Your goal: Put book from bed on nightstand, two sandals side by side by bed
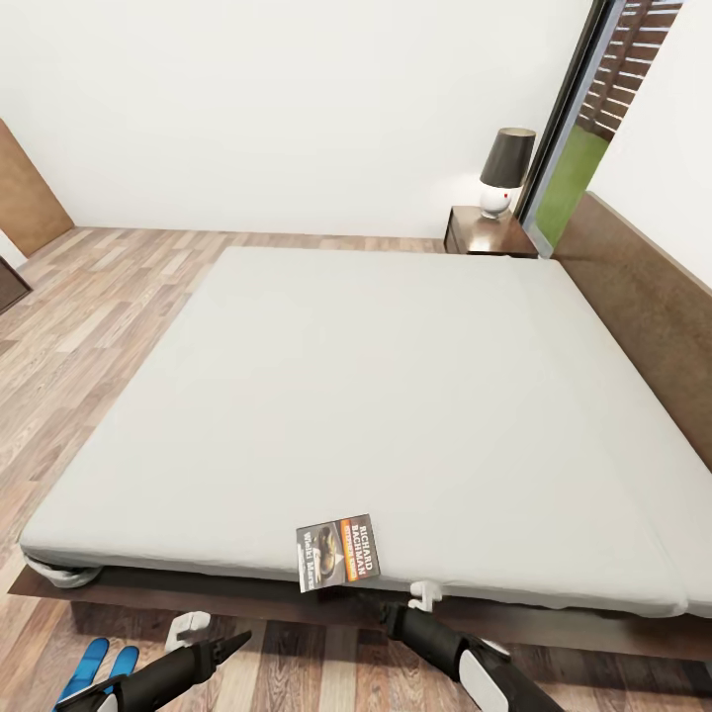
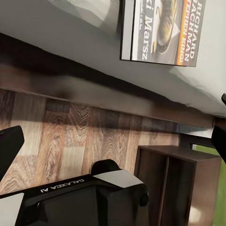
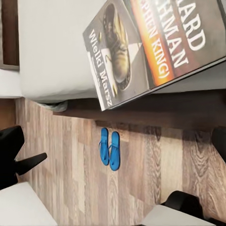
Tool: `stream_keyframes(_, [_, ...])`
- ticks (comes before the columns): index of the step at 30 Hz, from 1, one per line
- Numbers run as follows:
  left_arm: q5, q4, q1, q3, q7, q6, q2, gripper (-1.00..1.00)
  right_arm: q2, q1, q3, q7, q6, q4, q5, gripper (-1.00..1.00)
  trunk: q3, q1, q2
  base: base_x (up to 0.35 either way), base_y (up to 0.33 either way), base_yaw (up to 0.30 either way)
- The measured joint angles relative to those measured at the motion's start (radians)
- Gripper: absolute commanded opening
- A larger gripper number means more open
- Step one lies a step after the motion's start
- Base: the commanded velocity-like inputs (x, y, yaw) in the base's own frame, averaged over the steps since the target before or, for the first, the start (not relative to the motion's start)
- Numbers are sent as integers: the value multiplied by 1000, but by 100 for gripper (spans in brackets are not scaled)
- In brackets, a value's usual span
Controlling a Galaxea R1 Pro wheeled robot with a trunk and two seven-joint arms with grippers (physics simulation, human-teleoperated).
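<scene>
The book [image 1: 337, 552] lies flat at the near edge of the bed's pale mattress [image 1: 376, 396], one corner hanging past the edge. Its dark cover with the orange band also fills part of the left wrist view [image 2: 162, 30] and the right wrist view [image 3: 150, 47]. Both blue sandals [image 1: 99, 667] lie side by side on the floor by the bed's near left corner [image 3: 109, 148]. My left gripper [image 1: 213, 640] [image 2: 117, 136] and right gripper [image 1: 407, 608] [image 3: 117, 146] hover low beside the bed base, both open and empty, the right one just below the book. A nightstand [image 1: 485, 232] stands at the far side by the headboard.
A lamp [image 1: 506, 170] with a dark shade stands on the nightstand. The brown headboard [image 1: 653, 307] runs along the right. Wood-plank floor [image 1: 99, 316] stretches to the left of the bed. A brown wooden stand [image 2: 179, 183] appears in the left wrist view, beyond my other arm [image 2: 94, 197].
</scene>
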State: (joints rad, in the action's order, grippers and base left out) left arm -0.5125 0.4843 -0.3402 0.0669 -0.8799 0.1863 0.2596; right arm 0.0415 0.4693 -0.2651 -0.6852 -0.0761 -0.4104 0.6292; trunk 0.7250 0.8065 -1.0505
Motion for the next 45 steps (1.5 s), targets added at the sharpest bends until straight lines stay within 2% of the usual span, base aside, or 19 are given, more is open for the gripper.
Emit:
stream_keyframes(4, [0, 0, 0, 0, 0, 0, 0, 100, 19, 0, -1, -3, -1, 2, 1, 100, 0, 0, 0, 0, 0, 0])
stream_keyframes(21, [0, 0, 0, 1, 0, 0, -1, 100, 26, 0, -5, -4, -11, 6, 2, 100, 0, 0, 0, 0, 0, 0])
stream_keyframes(23, [0, 0, 0, 1, 0, 0, -1, 100, 26, 0, -5, -5, -40, 7, 3, 100, 0, 0, 0, 0, 0, 0])
stream_keyframes(28, [0, 0, 0, 1, 0, 0, -3, 100, 27, 0, -5, -11, -232, 5, 4, 100, 0, 0, 0, 0, 0, 0])
stream_keyframes(29, [0, 0, 0, 1, 0, 0, -4, 100, 27, 0, -5, -15, -248, 5, 5, 100, 0, 0, 0, 0, 0, 0])
stream_keyframes(32, [0, 0, 0, 1, 0, 0, -6, 100, 27, 0, -5, -89, -308, 5, 22, 100, 0, 0, 0, 0, 0, 0])
stream_keyframes(34, [0, 0, 0, 1, 0, 0, -6, 100, 27, 0, -4, -167, -321, 5, 27, 100, 0, 0, 0, 0, 0, 0])
stream_keyframes(38, [0, 0, 0, 1, 0, 0, -6, 100, 27, 0, -4, -234, -326, 5, 29, 100, 0, 0, 0, 0, 0, 0])
stream_keyframes(45, [0, 0, 0, 1, 0, 0, -6, 100, 25, 0, -3, -263, -325, 4, 27, 100, 0, 0, 0, 0, 0, 0])
